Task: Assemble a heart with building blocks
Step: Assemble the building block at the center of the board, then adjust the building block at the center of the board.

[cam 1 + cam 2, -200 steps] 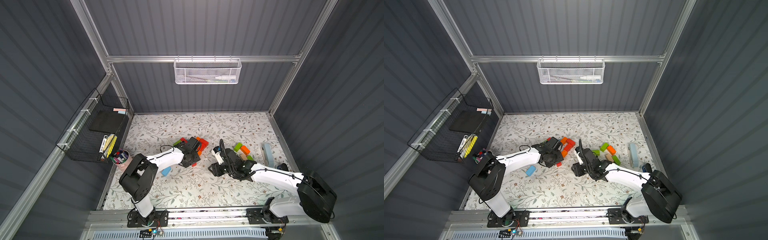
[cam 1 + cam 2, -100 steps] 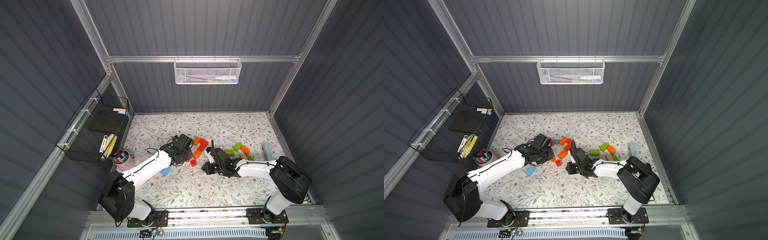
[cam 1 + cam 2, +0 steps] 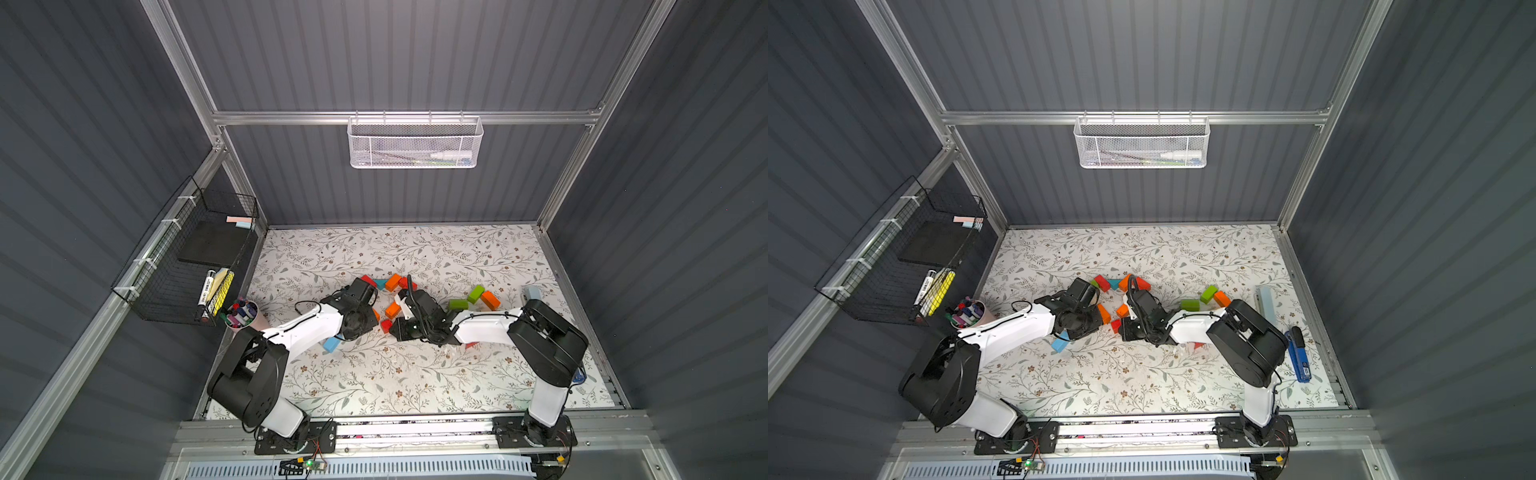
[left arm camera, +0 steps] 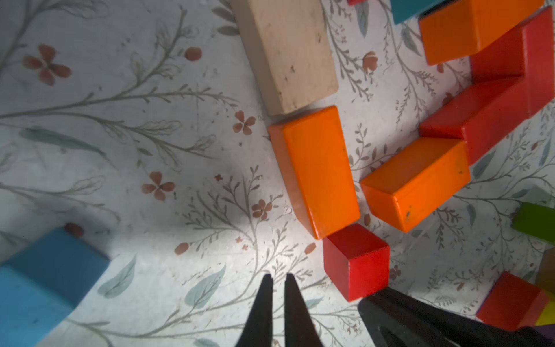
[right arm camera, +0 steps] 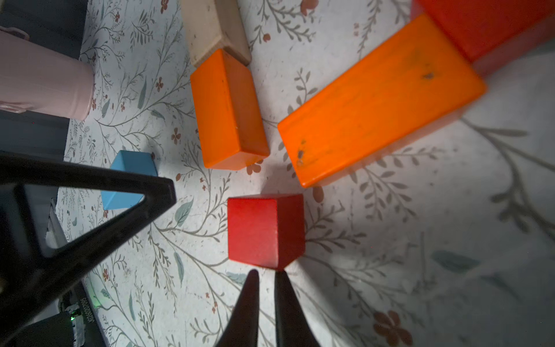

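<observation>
The left end effector (image 4: pixel 277 276) and right end effector (image 5: pixel 265 272) are observed pressed together, nothing gripped. A red cube (image 5: pixel 265 229) is noted on the tabletop (image 5: pixel 420 240) just beside the right tips; orange bricks (image 5: pixel 228 111) farther, a tan brick (image 5: pixel 210 27) beyond.

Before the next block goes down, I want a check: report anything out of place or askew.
The blue block lies alone beside the left arm, apart from the outline. The red cube at the outline's tip sits flush with neither of the orange bricks. Nothing looks spilled or damaged.
</observation>
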Robot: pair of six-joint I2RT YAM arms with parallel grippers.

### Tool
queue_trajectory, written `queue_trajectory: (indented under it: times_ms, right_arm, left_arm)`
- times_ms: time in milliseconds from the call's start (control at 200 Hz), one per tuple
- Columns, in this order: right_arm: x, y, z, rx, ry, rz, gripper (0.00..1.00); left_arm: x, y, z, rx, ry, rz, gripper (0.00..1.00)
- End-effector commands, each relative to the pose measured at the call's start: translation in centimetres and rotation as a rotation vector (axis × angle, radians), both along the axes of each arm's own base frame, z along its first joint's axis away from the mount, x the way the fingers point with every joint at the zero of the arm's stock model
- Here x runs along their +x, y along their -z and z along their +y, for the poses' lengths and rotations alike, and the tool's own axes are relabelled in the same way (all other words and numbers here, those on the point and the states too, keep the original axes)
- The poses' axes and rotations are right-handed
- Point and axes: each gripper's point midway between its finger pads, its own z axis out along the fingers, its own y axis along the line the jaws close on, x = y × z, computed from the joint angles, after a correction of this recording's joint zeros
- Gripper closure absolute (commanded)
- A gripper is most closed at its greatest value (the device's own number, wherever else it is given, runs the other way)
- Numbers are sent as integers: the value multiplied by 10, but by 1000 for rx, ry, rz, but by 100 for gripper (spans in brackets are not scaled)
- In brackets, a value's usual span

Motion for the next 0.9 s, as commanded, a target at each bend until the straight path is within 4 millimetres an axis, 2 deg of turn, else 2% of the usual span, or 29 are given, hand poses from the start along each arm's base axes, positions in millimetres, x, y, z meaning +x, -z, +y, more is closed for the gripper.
queue_trajectory:
  times_ms: [0, 170, 555, 895]
  right_arm:
    - [7, 0, 2, -15, 16, -7, 85]
    - [13, 2, 1, -27, 26, -15, 85]
    - [25, 2, -3, -69, 35, -41, 85]
    - [28, 4, 0, -73, 29, -37, 85]
  left_arm:
    - [2, 11, -4, -9, 32, 6, 88]
    - [5, 25, -7, -5, 37, 23, 88]
    - [22, 29, 1, 41, 22, 2, 88]
    - [31, 27, 4, 72, 20, -11, 89]
